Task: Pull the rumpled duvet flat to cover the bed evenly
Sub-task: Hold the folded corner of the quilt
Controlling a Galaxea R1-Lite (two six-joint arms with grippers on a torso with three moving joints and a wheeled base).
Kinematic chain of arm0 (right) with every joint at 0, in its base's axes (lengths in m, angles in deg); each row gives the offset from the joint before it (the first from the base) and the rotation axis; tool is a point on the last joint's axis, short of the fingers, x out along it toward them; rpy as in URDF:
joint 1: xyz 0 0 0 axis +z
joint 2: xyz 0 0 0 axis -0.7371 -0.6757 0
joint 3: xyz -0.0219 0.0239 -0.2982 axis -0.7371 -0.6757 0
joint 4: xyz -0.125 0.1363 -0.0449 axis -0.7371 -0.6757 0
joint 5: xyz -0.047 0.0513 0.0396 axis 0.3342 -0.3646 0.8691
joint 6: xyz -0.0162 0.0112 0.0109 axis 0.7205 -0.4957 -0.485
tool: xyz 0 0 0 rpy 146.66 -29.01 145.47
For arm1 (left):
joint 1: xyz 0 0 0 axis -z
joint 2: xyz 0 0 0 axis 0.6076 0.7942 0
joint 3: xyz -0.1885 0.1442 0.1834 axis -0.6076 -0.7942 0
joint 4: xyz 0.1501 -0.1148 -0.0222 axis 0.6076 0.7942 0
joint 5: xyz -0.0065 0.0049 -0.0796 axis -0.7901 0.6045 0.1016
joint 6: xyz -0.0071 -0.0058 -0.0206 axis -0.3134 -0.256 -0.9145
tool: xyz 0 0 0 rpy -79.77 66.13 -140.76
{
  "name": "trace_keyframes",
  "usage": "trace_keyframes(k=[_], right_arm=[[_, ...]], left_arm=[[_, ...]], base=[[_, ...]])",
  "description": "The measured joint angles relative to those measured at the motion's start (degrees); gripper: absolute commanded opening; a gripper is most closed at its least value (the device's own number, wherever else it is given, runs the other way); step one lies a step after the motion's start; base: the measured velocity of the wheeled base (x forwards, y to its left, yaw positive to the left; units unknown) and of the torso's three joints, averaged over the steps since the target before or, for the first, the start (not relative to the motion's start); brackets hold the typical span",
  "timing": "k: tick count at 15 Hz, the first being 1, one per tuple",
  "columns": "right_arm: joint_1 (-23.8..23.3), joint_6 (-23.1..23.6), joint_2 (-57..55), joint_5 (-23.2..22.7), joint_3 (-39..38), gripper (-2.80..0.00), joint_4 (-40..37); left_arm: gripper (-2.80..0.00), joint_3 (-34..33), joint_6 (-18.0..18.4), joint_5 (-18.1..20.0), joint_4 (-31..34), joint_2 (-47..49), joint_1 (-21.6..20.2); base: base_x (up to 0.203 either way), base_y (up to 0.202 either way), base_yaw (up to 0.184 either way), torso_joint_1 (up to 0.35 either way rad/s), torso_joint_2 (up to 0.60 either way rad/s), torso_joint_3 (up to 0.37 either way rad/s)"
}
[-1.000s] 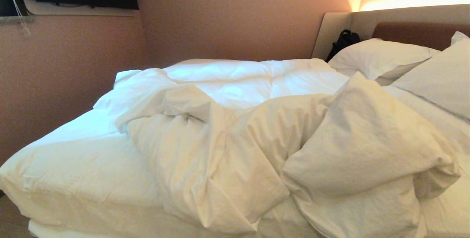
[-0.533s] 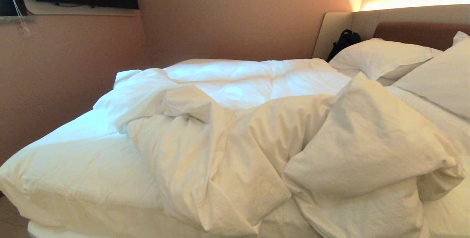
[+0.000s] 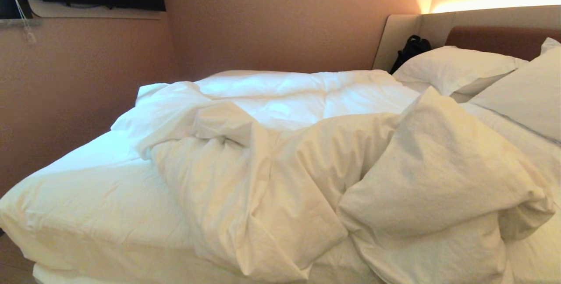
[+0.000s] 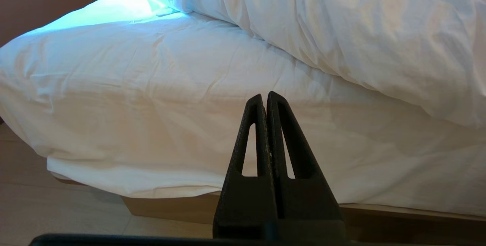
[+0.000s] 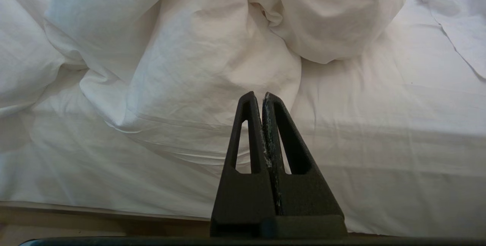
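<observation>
Both fingers [image 4: 266, 98] [image 5: 262, 98] pressed together, empty, short of rumpled duvet [image 3: 280, 165] beyond.

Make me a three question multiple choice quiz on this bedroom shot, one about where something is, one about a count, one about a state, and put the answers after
1. Where does the black bag sit?
A. on the floor at the foot of the bed
B. in the far corner by the headboard, behind the pillows
C. on top of the duvet

2. How many pillows show at the head of the bed?
A. two
B. none
C. five

3. How does the duvet lie?
A. spread flat and even
B. folded into a neat square
C. bunched in a rumpled heap

Answers
1. B, the bag leans in the headboard corner beyond the far pillow.
2. A, one far pillow and one nearer at the right edge.
3. C, thick folds pile up mid-bed and bare sheet shows at the foot.
</observation>
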Motion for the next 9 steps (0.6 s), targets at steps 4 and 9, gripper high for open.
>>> trace_keyframes(k=[4, 9], right_arm=[[0.0, 0.1, 0.0, 0.2, 1.1, -2.80, -1.8], [0.0, 0.1, -2.0, 0.2, 9.1, -2.80, -6.9]], left_arm=[[-2.80, 0.0, 0.0, 0.0, 0.0, 0.0, 0.0], [-2.80, 0.0, 0.0, 0.0, 0.0, 0.0, 0.0]], base=[[0.000, 0.000, 0.000, 0.000, 0.00, 0.000], [0.000, 0.000, 0.000, 0.000, 0.00, 0.000]])
